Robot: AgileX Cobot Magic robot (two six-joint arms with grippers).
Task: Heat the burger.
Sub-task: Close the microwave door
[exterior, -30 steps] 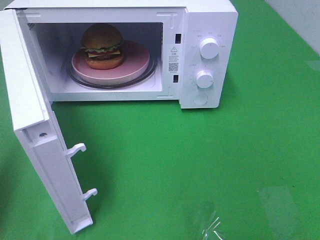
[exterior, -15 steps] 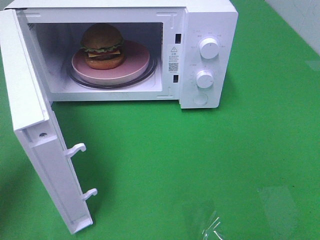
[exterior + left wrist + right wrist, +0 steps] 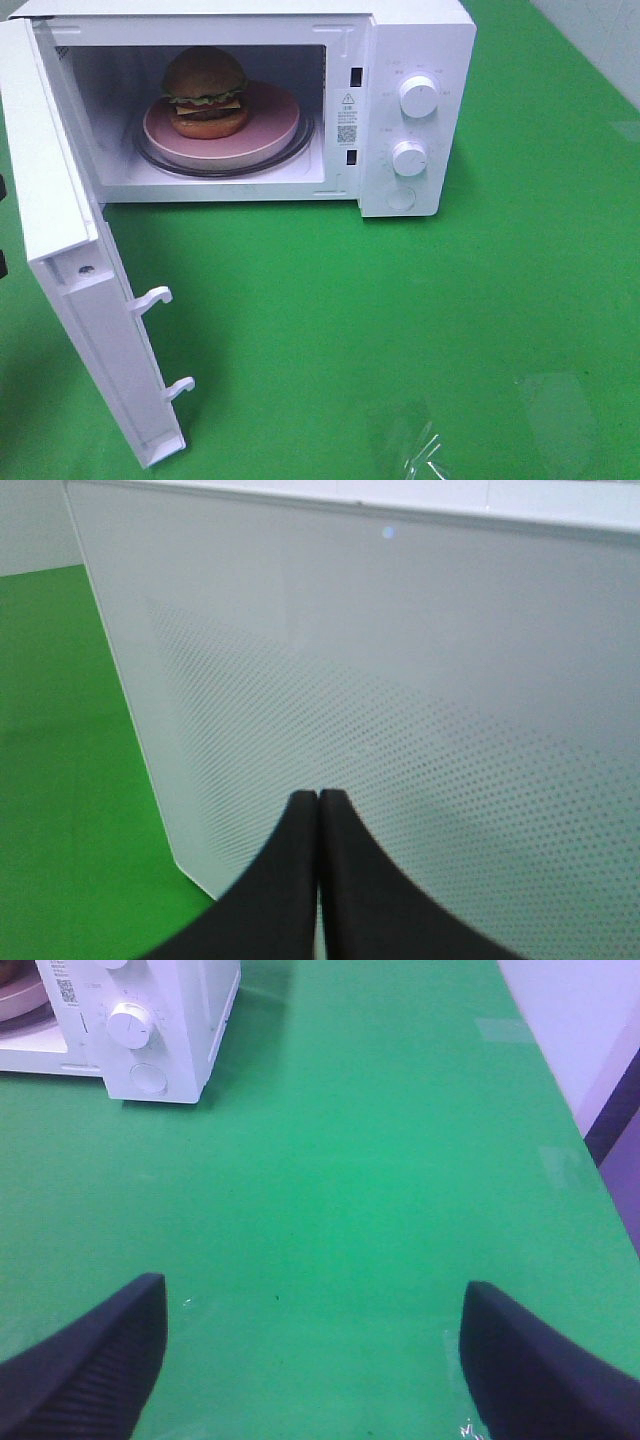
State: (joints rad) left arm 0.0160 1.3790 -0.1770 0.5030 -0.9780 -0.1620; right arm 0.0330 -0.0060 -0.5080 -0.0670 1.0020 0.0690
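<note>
The burger looks light, soft and squashable, best moved by its pink plate; the left pincer is pressed together, the right pincer spread.

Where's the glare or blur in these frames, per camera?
Exterior high: sharp, door throws a soft shadow on the green mat, clear film glints. Left wrist: shut left gripper blurred, small light spot on the door. Right wrist: open right gripper soft-edged, pale sheen on the mat.
</note>
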